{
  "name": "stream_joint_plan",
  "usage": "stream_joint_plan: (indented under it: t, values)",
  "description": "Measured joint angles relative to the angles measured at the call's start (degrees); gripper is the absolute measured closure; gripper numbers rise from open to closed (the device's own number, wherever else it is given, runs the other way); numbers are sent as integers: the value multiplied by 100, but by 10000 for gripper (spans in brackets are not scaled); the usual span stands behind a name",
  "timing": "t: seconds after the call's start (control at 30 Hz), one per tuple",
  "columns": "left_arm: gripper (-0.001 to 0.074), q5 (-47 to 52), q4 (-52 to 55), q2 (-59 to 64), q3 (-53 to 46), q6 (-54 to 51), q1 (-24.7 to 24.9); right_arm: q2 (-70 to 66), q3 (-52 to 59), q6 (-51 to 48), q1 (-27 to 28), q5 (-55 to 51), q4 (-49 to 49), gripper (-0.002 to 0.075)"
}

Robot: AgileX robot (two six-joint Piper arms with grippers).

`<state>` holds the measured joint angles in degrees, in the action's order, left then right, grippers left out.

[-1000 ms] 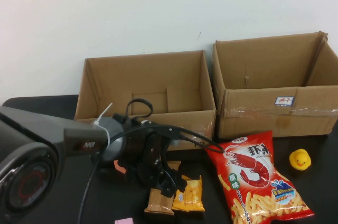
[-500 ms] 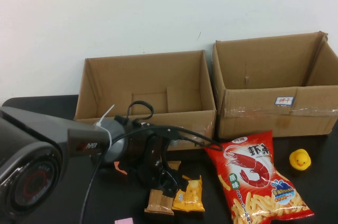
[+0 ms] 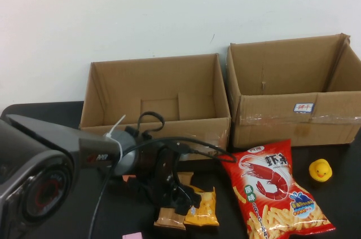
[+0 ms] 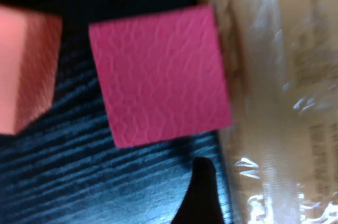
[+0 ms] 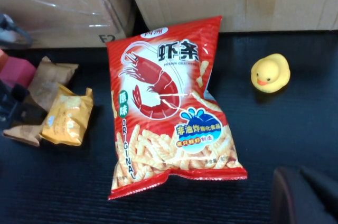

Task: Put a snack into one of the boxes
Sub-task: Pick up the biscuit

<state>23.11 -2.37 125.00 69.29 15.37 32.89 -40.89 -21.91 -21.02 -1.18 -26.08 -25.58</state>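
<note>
My left gripper [image 3: 180, 198] dropped lower and nearer the camera over the last second, ending right over the brown snack packet [image 3: 171, 216], beside the yellow snack packet [image 3: 204, 208]. My left arm [image 3: 84, 151] swung in with it and filled more of the high view's lower left. The cable loop [image 3: 150, 119] rode down slightly.

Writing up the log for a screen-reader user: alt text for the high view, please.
The left hand is down on the dark table over a brown snack packet beside a yellow snack packet. A red shrimp-chip bag and a yellow rubber duck lie to the right. Two open cardboard boxes stand behind; the right hand is not in this view.
</note>
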Motion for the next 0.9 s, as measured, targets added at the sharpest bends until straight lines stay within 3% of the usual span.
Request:
stream_joint_plan:
  t: [0.13, 0.27, 0.63, 0.8, 0.9]
  values:
    - [228, 6, -66, 76, 25, 21, 0, 0, 0, 0, 0, 0, -66, 726]
    - [346, 43, -66, 89, 25, 68, 0, 0, 0, 0, 0, 0, -119, 726]
    - [355, 539, -86, 21, 48, 106, 0, 0, 0, 0, -10, 0, -146, 726]
    - [614, 1084, -86, -397, 48, -177, 0, 0, 0, 0, -10, 0, -146, 726]
    - [636, 1327, -86, -842, 48, -316, 0, 0, 0, 0, -10, 0, -146, 726]
